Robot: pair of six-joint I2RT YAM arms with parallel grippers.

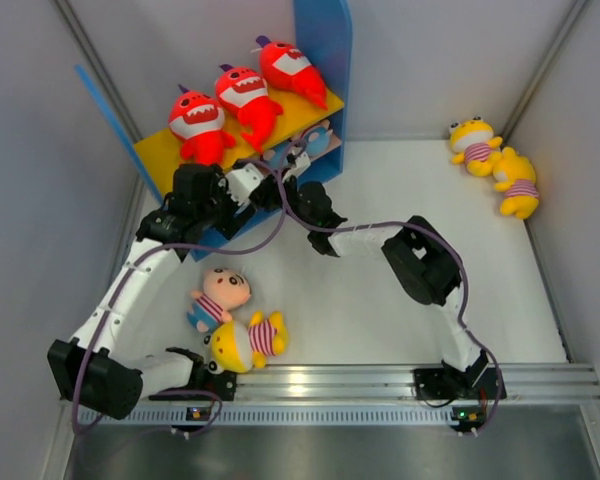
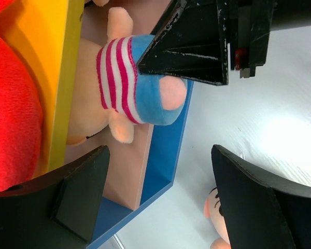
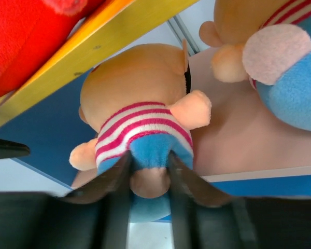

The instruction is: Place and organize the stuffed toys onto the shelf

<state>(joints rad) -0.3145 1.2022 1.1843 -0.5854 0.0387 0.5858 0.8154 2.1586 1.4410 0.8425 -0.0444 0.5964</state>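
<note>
The shelf [image 1: 325, 60] stands at the back left, with three red sharks [image 1: 242, 98] on its yellow top board [image 1: 160, 150]. My right gripper [image 1: 298, 170] reaches into the lower tier and is shut on the blue pants of a pink-faced doll [image 3: 140, 124] that lies on the pinkish lower board [image 3: 238, 140]. A second pink-faced doll [image 3: 269, 52] sits to its right. My left gripper [image 1: 265, 178] is open and empty just left of the right one, by the shelf front. In the left wrist view, the held doll [image 2: 124, 78] shows with the right gripper's fingers [image 2: 197, 46] on it.
A pink-faced doll [image 1: 220, 295] and a yellow doll [image 1: 245, 340] lie on the table near the left arm's base. Two yellow dolls [image 1: 475, 143] [image 1: 517, 185] lie at the back right by the wall. Grey walls close in on both sides.
</note>
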